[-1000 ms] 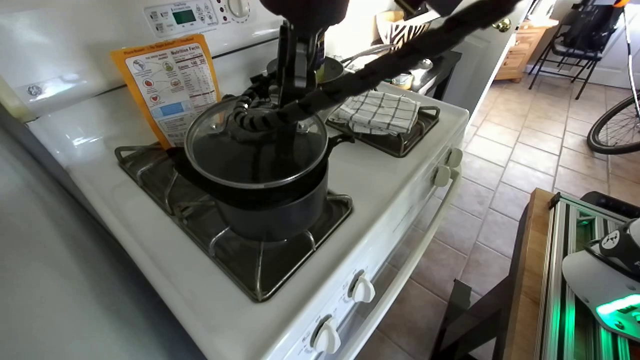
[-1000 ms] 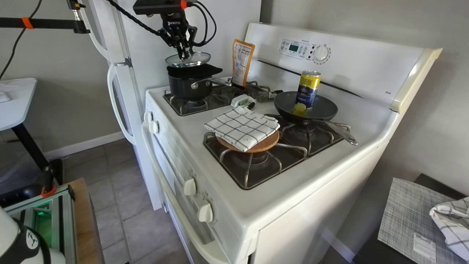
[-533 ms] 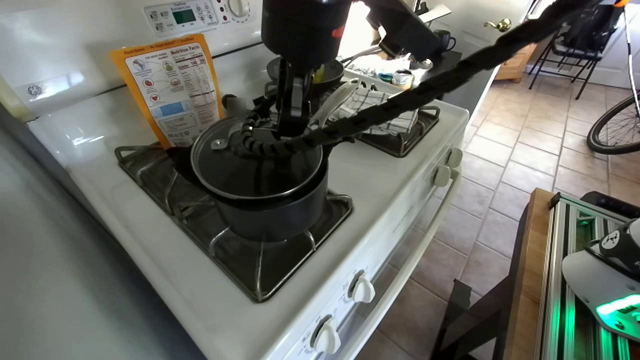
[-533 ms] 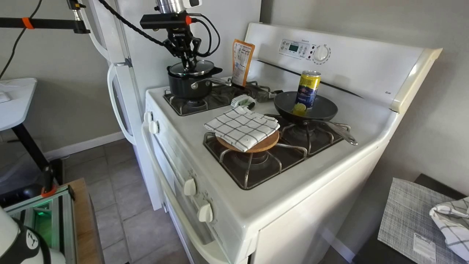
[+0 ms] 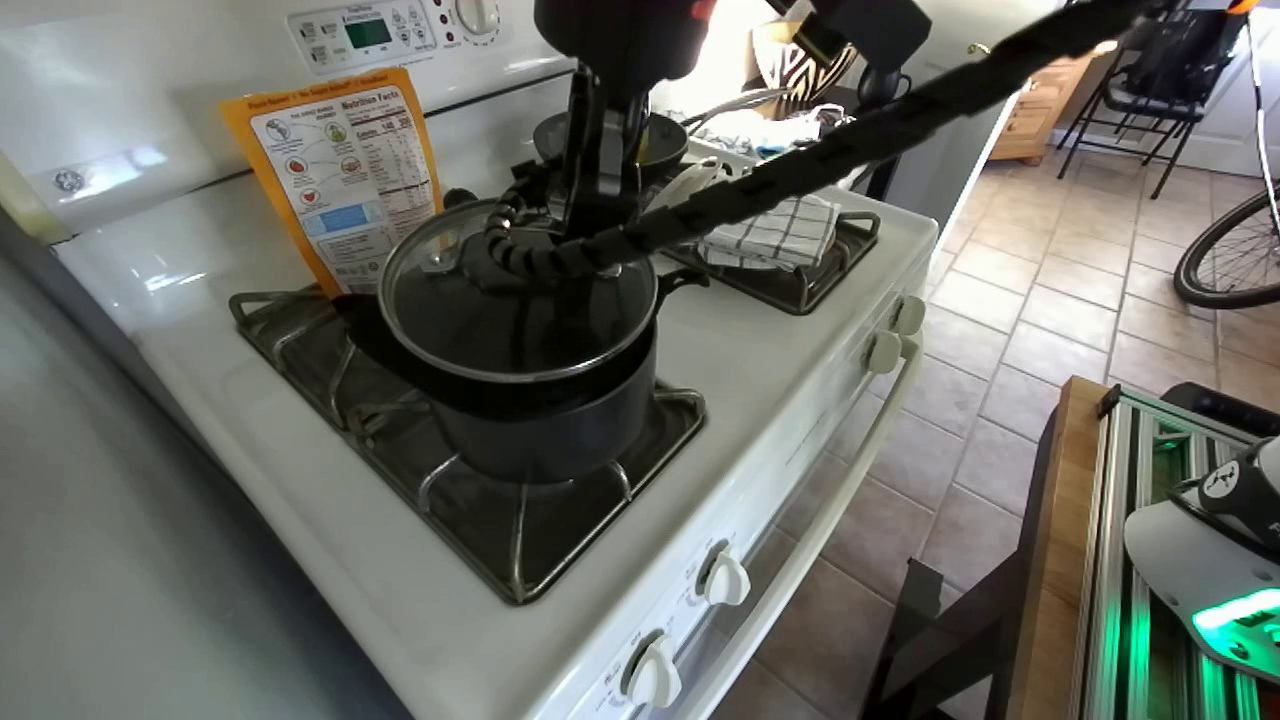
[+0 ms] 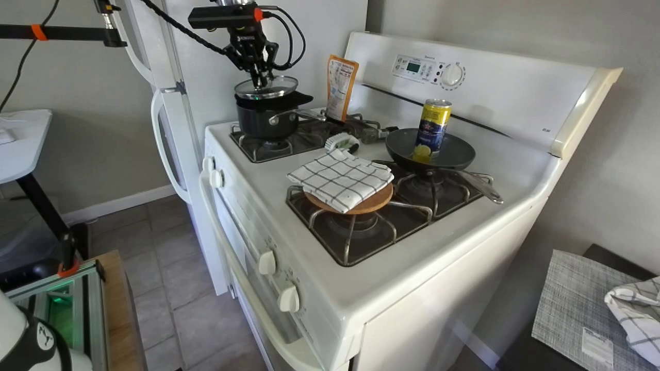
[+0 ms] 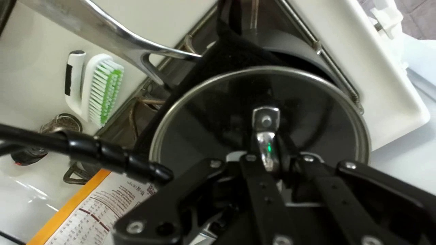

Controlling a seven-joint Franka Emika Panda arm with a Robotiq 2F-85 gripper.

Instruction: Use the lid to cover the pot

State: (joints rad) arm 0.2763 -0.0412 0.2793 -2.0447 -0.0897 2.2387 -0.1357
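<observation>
Glass lid [image 7: 235, 115], near level, handle [image 7: 267, 137] uppermost, the handle's long axis running up the wrist view; claw [image 7: 269, 146] closed on it, just above the pot [image 6: 252, 122]. Can [image 6: 433, 129] upright in pan [image 6: 460, 150].

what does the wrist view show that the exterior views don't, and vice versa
Only the wrist view: a clear look at the rivet on the handle of the lid, and at how the end effector grips that handle.

Only the exterior views: the folded checked towel and the control panel, in both; an upright yellow-and-blue can, clear in an exterior view.

Shared: the lid, the pot, the end effector and the orange-edged bag.
</observation>
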